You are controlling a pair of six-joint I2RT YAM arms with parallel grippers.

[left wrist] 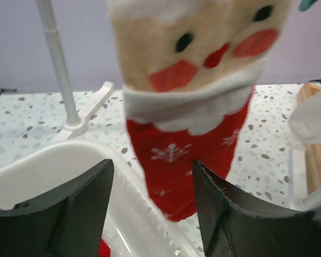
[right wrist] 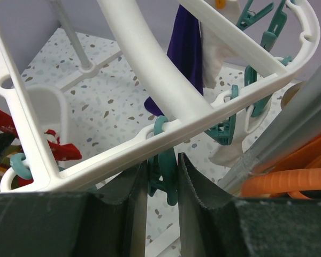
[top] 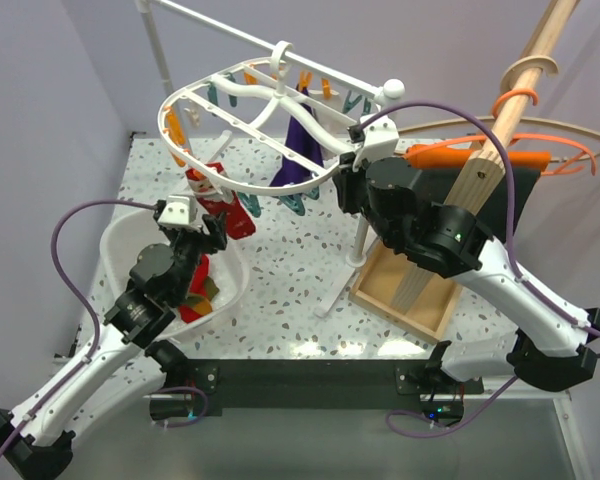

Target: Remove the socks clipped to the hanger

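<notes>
The white oval hanger [top: 242,95] hangs from a rack. A red Santa sock [top: 225,208] hangs clipped at its left rim, and a dark purple sock [top: 300,150] at its middle. In the left wrist view the Santa sock [left wrist: 187,107] hangs in the upper middle of the frame. Its lower tip dips between the fingers of my left gripper [left wrist: 152,198], which is open and not pressing it. My right gripper [right wrist: 161,166] is shut on a teal clip [right wrist: 170,184] under the hanger's rim [right wrist: 150,69]. Behind it hang the purple sock [right wrist: 187,48] and a white sock [right wrist: 214,53].
A white bin [top: 120,250] under the left gripper holds a red sock [top: 195,295] and a striped one. To the right a wooden tray [top: 410,290] carries a wooden pole, with an orange hanger [top: 480,155] and black cloth. The rack's foot [left wrist: 80,120] rests on the table.
</notes>
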